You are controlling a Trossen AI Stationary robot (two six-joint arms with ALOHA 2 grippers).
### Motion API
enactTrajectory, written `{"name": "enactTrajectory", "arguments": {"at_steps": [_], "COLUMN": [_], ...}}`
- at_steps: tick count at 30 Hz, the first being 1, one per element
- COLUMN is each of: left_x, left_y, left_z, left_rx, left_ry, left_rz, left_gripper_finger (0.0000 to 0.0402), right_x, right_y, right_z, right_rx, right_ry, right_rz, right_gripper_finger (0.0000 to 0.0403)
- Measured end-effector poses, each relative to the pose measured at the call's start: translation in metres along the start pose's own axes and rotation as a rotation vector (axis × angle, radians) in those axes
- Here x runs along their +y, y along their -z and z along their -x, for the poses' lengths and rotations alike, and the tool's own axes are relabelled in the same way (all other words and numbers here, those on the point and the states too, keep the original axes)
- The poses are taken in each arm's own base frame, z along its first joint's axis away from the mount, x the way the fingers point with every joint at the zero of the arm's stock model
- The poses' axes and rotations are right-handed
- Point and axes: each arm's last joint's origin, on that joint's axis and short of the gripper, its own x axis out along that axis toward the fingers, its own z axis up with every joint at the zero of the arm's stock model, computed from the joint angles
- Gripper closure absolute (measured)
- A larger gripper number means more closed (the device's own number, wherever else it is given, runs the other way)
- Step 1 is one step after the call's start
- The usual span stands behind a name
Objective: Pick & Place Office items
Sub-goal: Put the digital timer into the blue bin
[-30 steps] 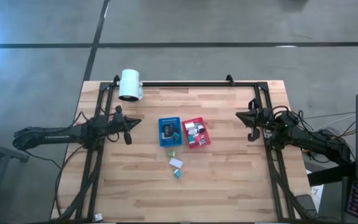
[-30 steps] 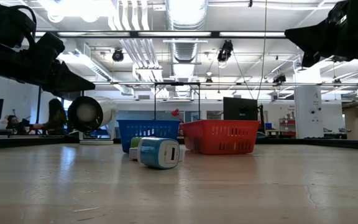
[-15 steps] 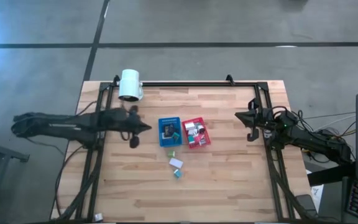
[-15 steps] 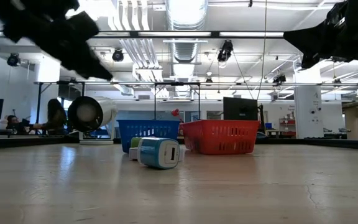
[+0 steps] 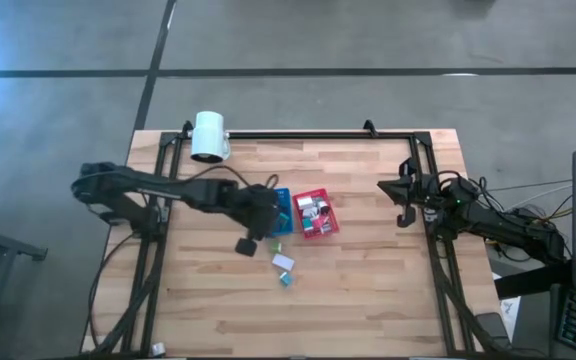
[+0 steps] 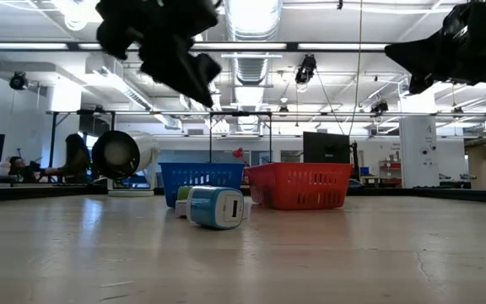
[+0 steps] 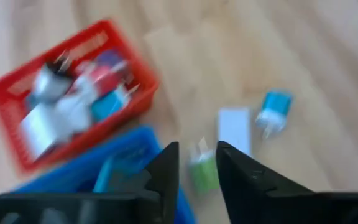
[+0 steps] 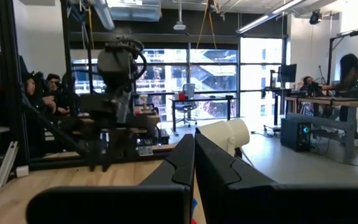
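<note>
Three small office items lie loose on the wood near the trays: a green one (image 5: 276, 246) (image 7: 202, 171), a white block (image 5: 283, 262) (image 7: 234, 127) and a teal-and-white one (image 5: 286, 279) (image 7: 273, 112) (image 6: 215, 207). More small items fill the red tray (image 5: 315, 213) (image 7: 67, 106). My left gripper (image 5: 266, 222) (image 7: 196, 149) hangs open in the air over the blue tray's (image 5: 284, 203) (image 7: 104, 171) near side, holding nothing; the green item shows through its gap, far below. My right gripper (image 5: 405, 205) (image 8: 194, 162) waits shut at the table's right side.
A big white cylinder (image 5: 209, 135) (image 6: 125, 154) lies at the far left of the table. A black frame (image 5: 298, 134) borders the far, left and right sides. People sit in the room beyond the table.
My left arm has swung from the table's left side toward the right, and its gripper now hangs over the blue tray, higher than before in the low view. The items and trays have stayed put.
</note>
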Motion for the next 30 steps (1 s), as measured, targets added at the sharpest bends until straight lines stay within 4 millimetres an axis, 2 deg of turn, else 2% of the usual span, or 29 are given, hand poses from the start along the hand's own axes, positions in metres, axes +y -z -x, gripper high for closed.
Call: {"name": "enactTrajectory", "arguments": {"at_steps": [5, 13, 18, 30], "left_x": [0.005, 0.004, 0.003, 0.001], "left_y": [-0.017, -0.022, -0.020, 0.009], "left_z": [-0.013, -0.017, -0.014, -0.009], "left_rx": [-0.039, -0.097, -0.170, -0.292], "left_ry": [0.119, 0.206, 0.190, 0.149], "left_rz": [-0.013, -0.038, -0.028, 0.089], "left_gripper_finger": [0.0252, 0.0223, 0.0229, 0.0265], "right_x": [0.000, 0.000, 0.000, 0.000], "right_y": [0.000, 0.001, 0.001, 0.002], "right_z": [0.000, 0.000, 0.000, -0.001], "right_rx": [0.001, 0.008, 0.007, 0.019], "right_ry": [0.001, 0.001, 0.002, 0.003], "right_rz": [0.000, 0.002, 0.002, -0.001], "right_gripper_finger": [0.0394, 0.0394, 0.0394, 0.0394]}}
